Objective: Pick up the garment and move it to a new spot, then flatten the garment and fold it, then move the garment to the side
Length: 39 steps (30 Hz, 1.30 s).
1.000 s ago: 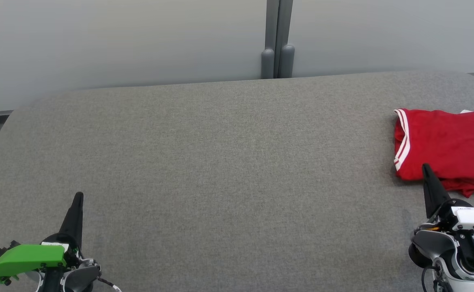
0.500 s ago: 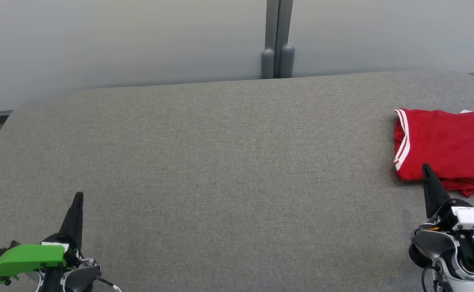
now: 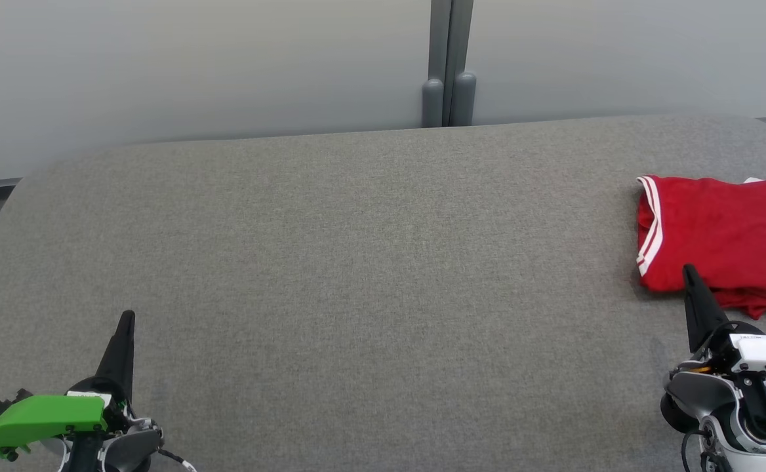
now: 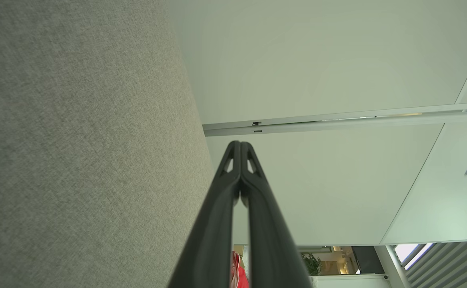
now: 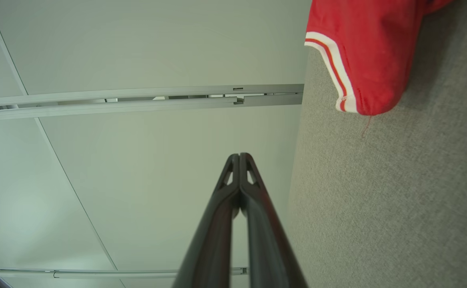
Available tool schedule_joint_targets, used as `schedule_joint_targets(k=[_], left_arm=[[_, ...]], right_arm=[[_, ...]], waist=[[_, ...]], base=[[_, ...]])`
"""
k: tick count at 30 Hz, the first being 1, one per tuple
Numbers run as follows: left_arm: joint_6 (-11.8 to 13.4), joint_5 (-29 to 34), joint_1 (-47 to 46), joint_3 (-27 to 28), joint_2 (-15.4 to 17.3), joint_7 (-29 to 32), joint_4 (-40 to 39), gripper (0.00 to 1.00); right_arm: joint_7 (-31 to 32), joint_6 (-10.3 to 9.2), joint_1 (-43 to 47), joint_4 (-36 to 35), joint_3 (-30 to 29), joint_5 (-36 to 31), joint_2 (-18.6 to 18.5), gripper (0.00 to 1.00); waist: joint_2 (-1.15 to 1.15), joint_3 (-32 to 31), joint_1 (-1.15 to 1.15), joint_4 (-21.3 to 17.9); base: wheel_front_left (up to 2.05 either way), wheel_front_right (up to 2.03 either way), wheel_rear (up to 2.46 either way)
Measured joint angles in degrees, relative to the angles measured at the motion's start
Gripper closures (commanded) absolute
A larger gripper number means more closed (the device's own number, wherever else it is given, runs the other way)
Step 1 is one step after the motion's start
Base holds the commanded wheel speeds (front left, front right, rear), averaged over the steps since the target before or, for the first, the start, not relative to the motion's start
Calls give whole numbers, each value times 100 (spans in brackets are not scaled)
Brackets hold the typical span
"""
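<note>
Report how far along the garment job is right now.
Done, by the look of it: the red garment lies folded at the right edge of the grey table. In hand: nothing; the left hand and right hand are shut and empty. Left: probably nothing, though the garment runs out of frame, so the fold cannot be fully checked.

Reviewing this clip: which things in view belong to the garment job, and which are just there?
Job: red garment with white-striped trim, lying folded on the right; left end effector and right end effector, both shut, holding nothing.
Just there: grey fabric-covered table; pale wall panels; grey metal post between them.
</note>
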Motion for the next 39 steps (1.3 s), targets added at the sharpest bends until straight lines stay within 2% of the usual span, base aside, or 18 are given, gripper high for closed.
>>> schedule_joint_targets(k=[39], left_arm=[[0, 0, 0, -1, -1, -1, -2, 100]], right_arm=[[1, 0, 0, -4, -8, 0, 3, 100]], waist=[[0, 0, 0, 0]], base=[[0, 0, 0]])
